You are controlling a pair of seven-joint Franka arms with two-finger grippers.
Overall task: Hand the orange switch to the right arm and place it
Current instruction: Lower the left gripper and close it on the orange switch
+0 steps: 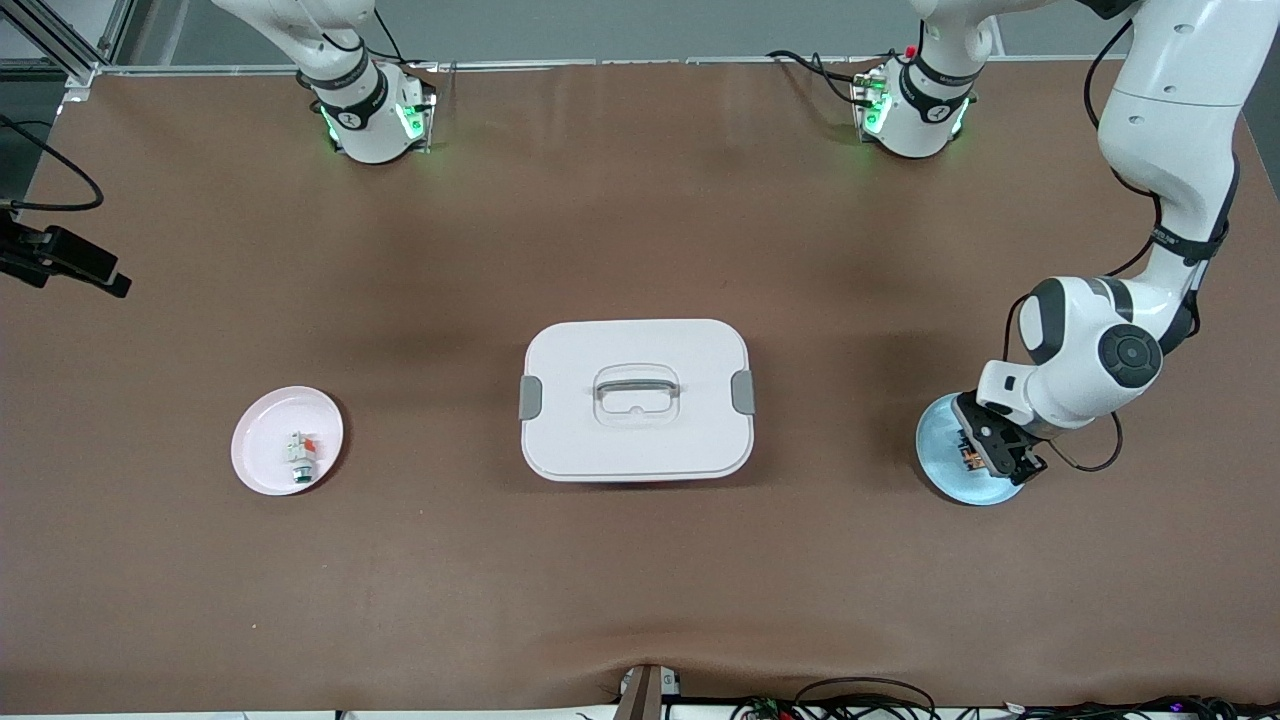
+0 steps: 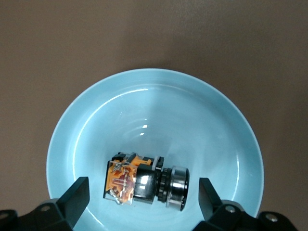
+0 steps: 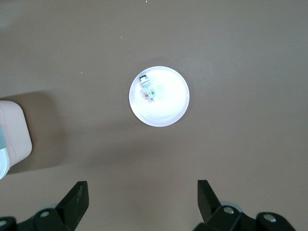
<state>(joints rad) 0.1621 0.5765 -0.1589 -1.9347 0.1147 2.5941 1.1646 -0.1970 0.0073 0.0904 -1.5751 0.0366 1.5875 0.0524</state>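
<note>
No readable writing on orange switch [image 2: 144, 180].

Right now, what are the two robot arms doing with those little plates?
The left gripper is down over the blue plate, open, with its fingers either side of the orange switch lying in the plate. It has not grabbed it yet. The right gripper hangs open high above the pink plate, which holds a small white part. A closed white box sits between the plates.
</note>
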